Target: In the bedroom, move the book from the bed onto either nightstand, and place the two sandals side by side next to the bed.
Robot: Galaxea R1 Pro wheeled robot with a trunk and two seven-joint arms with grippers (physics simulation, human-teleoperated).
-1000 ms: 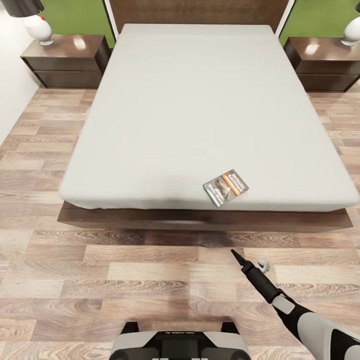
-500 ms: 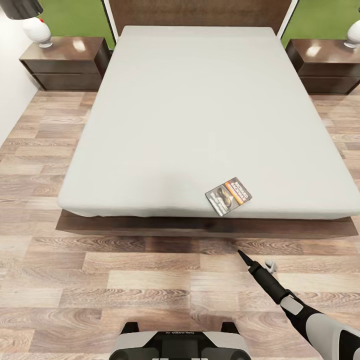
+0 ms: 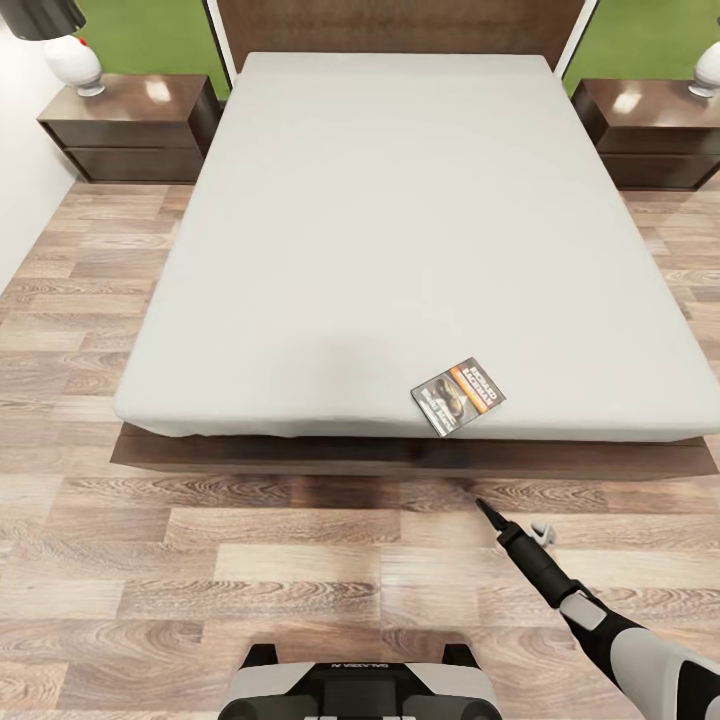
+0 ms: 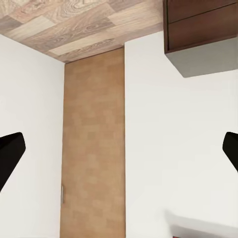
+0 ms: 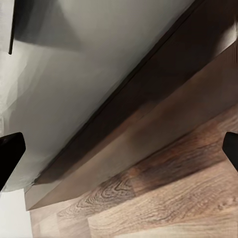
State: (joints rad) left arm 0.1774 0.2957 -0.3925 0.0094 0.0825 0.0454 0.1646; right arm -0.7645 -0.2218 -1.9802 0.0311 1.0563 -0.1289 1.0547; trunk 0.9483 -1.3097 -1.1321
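The book (image 3: 458,397), a small dark paperback with orange lettering, lies flat on the pale grey bed (image 3: 400,220), close to the foot edge and right of the middle. My right gripper (image 3: 488,513) hovers over the floor just in front of the bed's foot, below the book and apart from it. In the right wrist view, my right gripper (image 5: 119,151) is open, facing the dark bed frame (image 5: 163,114) and mattress side. My left gripper (image 4: 119,153) is open and holds nothing. One nightstand (image 3: 130,125) stands left of the headboard, another nightstand (image 3: 655,130) right. The sandals are out of view.
A white lamp (image 3: 75,62) stands on the left nightstand and another lamp (image 3: 706,70) on the right one. Wood-plank floor (image 3: 250,560) runs around the bed. A white wall (image 3: 20,180) closes the left side. The left wrist view faces a light wooden door (image 4: 94,148).
The whole head view has shifted as the camera moved slightly toward the bed. My right gripper sits a little further right and lower in the picture. The book has not moved on the bed.
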